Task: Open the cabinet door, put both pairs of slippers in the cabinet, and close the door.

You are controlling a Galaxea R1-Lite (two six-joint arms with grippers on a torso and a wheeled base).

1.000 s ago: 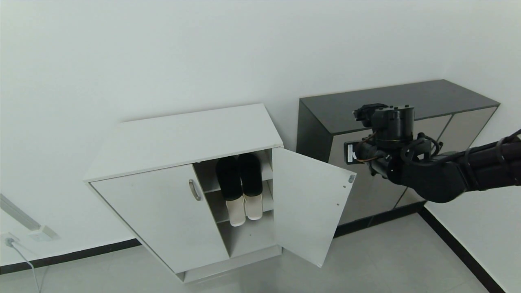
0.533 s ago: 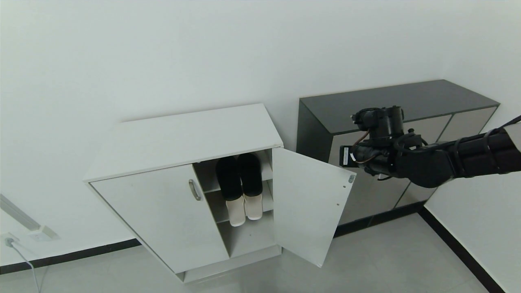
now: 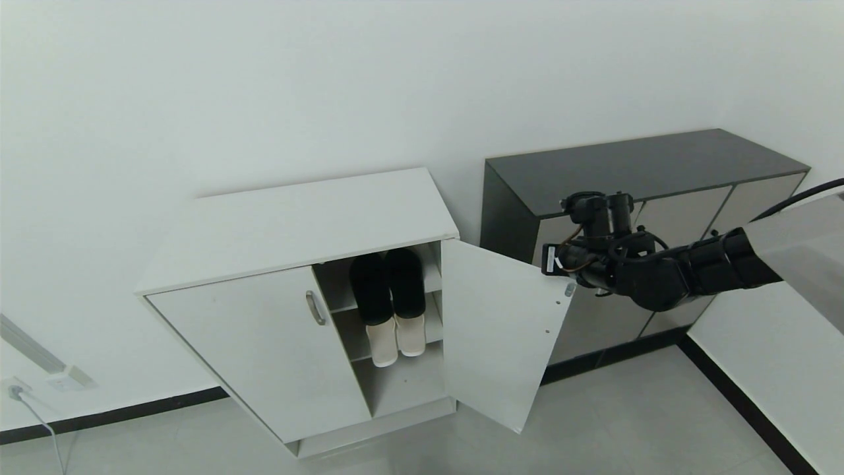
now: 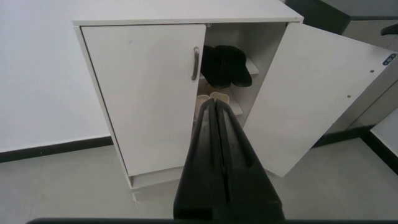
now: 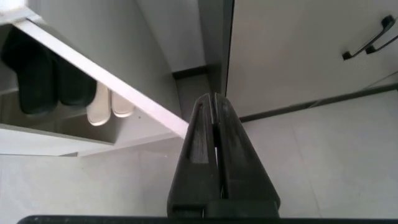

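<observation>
Cabinet (image 3: 297,224), white, stands on the floor vs. the wall. Dark cabinet (image 3: 646,165) is just beside it on the robot's R. Cabinet's L door is closed. R door (image 3: 501,330) is swung wide open, free edge out toward the dark cabinet.

Both slipper pairs are inside the open R compartment. Black pair (image 3: 389,284) is on the upper shelf, white pair (image 3: 395,340) on the shelf below. Both sit side by side w/ ends poking over the shelf fronts.

Right pincer (image 3: 548,259) is at the door's top free corner, on its outer side. Fingers are pressed together, nothing held. Wrist view puts the tip right over the door's top edge, but can't tell if it touches. Left pincer (image 4: 215,106) is low in front of the cabinet, aimed at the gap between the doors, well apart from them. It's also clamped flat and empty.

Step, judged: loading is done, closing the door is in hand, approx. the last bit of the task.

Next move calls for pressing the closed right pincer on the door's outer face near the free edge, then sweeping it along the hinge arc till the door is flush w/ the L door.

Watch:
- tip sliding off over the top edge
- slipper ends catching the door
</observation>
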